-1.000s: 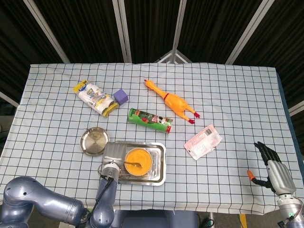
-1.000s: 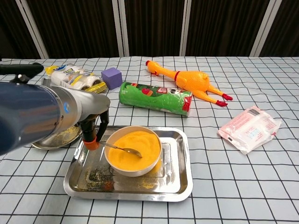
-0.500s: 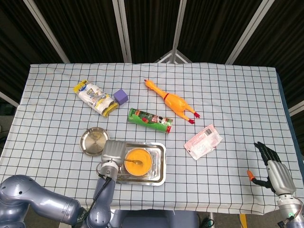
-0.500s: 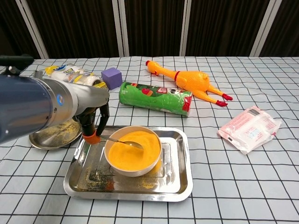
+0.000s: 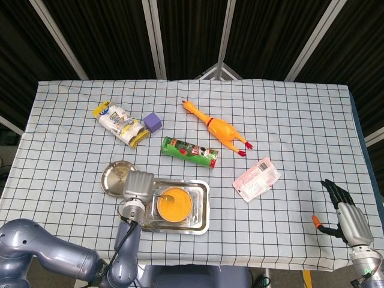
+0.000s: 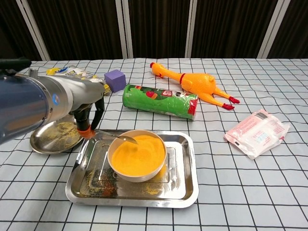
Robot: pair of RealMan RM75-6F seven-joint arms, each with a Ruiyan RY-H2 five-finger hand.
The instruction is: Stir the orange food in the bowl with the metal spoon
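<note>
A white bowl point(image 6: 137, 171) of orange food point(image 5: 174, 204) stands in a steel tray point(image 6: 185, 185), seen also in the head view as the tray point(image 5: 203, 207). The metal spoon point(image 6: 118, 137) lies with its tip in the food at the bowl's far-left rim, and its handle runs out to the left. My left hand point(image 6: 89, 115) holds that handle just beyond the tray's far-left corner; from above the left hand point(image 5: 137, 186) sits left of the bowl. My right hand point(image 5: 348, 217) hovers over the table's right front corner, fingers spread and holding nothing.
A round metal dish point(image 6: 54, 138) lies left of the tray, under my left arm. Behind the tray are a green can point(image 6: 160, 101), a purple cube point(image 6: 114, 79), a snack packet point(image 5: 122, 123) and a rubber chicken point(image 6: 192, 84). A pink-white packet point(image 6: 256, 132) lies to the right.
My left hand has moved back and to the left, drawing the spoon across the food from the bowl's middle to its far-left rim. The right hand has not moved.
</note>
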